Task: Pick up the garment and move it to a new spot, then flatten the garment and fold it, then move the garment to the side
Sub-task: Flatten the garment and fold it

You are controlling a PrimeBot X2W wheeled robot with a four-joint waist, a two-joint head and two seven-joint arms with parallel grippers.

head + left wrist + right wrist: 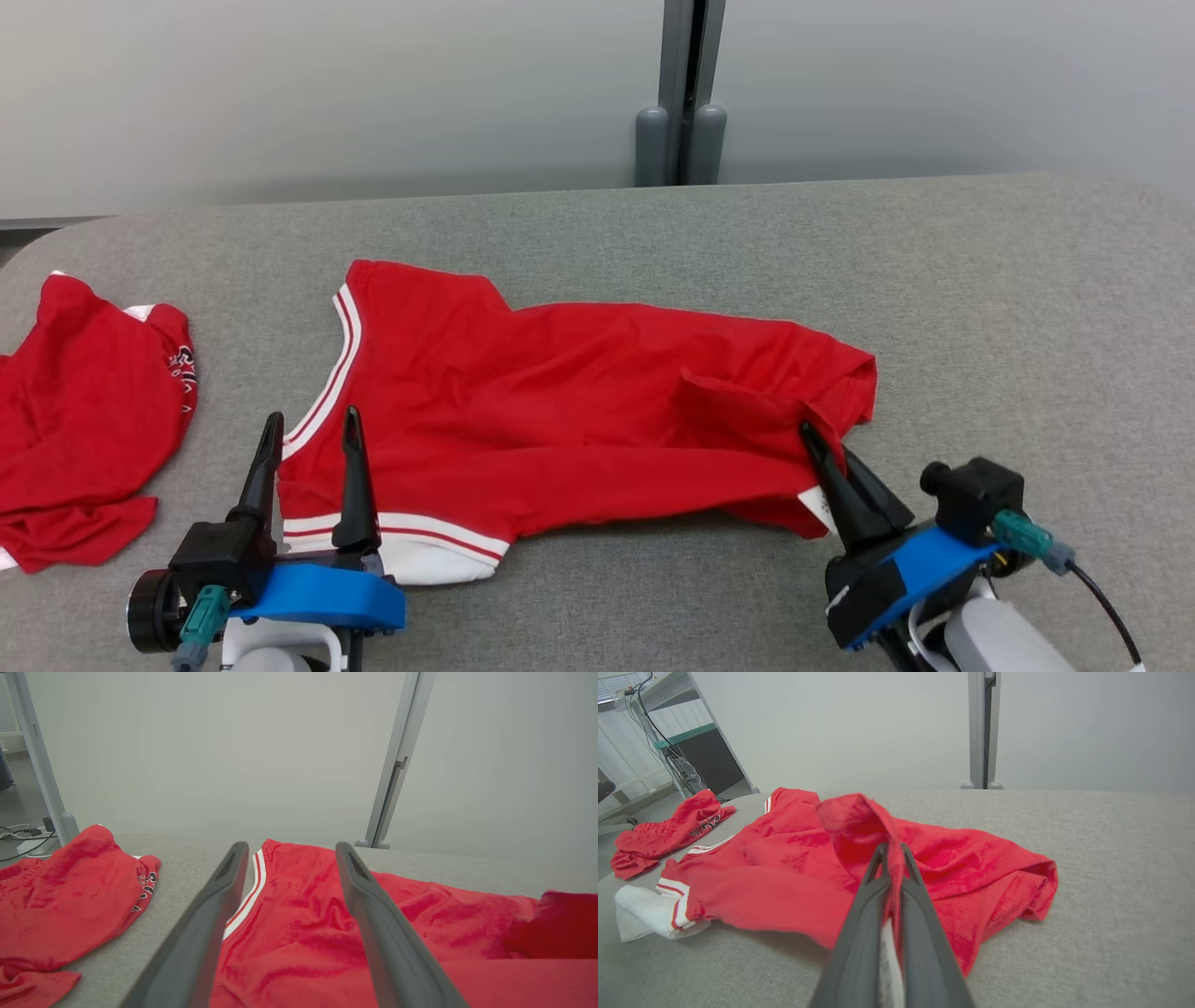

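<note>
The garment [560, 411] is a red top with white and red striped trim, lying spread across the grey table [980, 308]. My right gripper [810, 437] is shut on the garment's right near edge, and the pinched red fold [859, 816] rises above its fingers with a white label between them. My left gripper [313, 425] stands open over the garment's left side, one finger over the trim [254, 877], the other over the red cloth [299, 924]. Nothing is between its fingers.
A second red garment [84, 420] with dark lettering lies bunched at the table's far left edge. A grey post [686, 93] stands behind the table against a pale wall. Shelving and cables [668, 742] stand beyond the table's left end.
</note>
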